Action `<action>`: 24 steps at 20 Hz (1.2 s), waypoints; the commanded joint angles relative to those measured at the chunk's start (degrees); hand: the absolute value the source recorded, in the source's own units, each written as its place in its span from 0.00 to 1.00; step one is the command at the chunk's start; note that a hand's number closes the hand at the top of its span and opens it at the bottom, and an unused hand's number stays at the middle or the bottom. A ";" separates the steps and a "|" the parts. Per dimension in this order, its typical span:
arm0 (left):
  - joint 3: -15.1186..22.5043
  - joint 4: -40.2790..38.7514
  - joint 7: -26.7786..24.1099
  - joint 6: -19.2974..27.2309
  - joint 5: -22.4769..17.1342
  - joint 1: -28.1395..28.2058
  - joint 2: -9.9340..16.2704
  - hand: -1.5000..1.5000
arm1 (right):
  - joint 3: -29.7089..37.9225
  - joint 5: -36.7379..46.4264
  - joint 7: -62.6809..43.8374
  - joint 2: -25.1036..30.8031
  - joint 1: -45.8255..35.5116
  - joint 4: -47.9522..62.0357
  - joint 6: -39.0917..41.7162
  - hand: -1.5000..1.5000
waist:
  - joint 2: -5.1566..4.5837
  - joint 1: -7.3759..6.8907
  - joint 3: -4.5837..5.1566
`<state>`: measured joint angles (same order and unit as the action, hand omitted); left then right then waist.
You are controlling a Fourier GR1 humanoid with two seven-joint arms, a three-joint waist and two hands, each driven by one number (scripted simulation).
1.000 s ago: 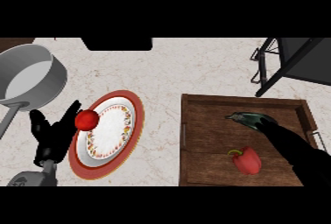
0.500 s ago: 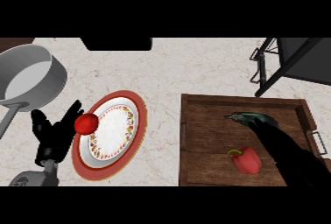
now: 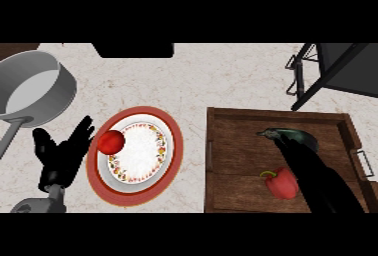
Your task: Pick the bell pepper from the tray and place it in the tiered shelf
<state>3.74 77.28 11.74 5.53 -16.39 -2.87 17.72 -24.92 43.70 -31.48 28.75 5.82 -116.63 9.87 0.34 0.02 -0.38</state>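
- Since the earlier head views, the right hand [image 3: 299, 160] has pushed further over the wooden tray [image 3: 236, 120], its dark arm now covering more of the eggplant [image 3: 289, 135] and lying right beside the bell pepper [image 3: 280, 184].
- Head view: the red pepper lies on its side in the tray's near half, green stem toward the left, just left of the right arm; whether they touch I cannot tell.
- Right-hand fingers: cannot tell, since the hand is one dark shape against the eggplant.
- Left hand [image 3: 63, 152] rests open, fingers up, at the rim of the patterned plate [image 3: 144, 150], beside a tomato [image 3: 111, 142].
- Also on the worktop [image 3: 192, 80]: a grey saucepan [image 3: 33, 95] far left; the dark tiered shelf [image 3: 336, 70] at top right, beyond the tray.
- Handling, as a judgement: the pepper is likely light, hollow and smooth-skinned, so it may roll; wrapping round its broad body seems safer than the stem.
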 commanded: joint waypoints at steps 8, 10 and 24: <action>-2.78 -3.33 3.61 -1.54 1.88 -2.32 -1.39 0.50 | 2.57 4.87 3.49 -6.77 -4.61 6.45 0.69 0.00 | -0.35 0.05 0.38; -2.19 -0.36 6.35 -0.65 2.34 -1.83 -2.08 0.50 | 3.36 5.92 7.48 -6.57 -2.12 8.79 -2.40 0.00 | -0.33 0.09 0.37; -2.39 -1.99 4.03 -0.62 5.04 -1.78 -3.92 0.50 | 0.34 8.02 19.80 -5.53 -6.10 20.39 0.77 1.00 | -0.45 -0.03 0.35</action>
<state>0.39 77.73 15.39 3.94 -12.73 -3.65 15.42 -23.24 51.07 -16.07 23.99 -1.57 -102.18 12.94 1.20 -0.27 1.01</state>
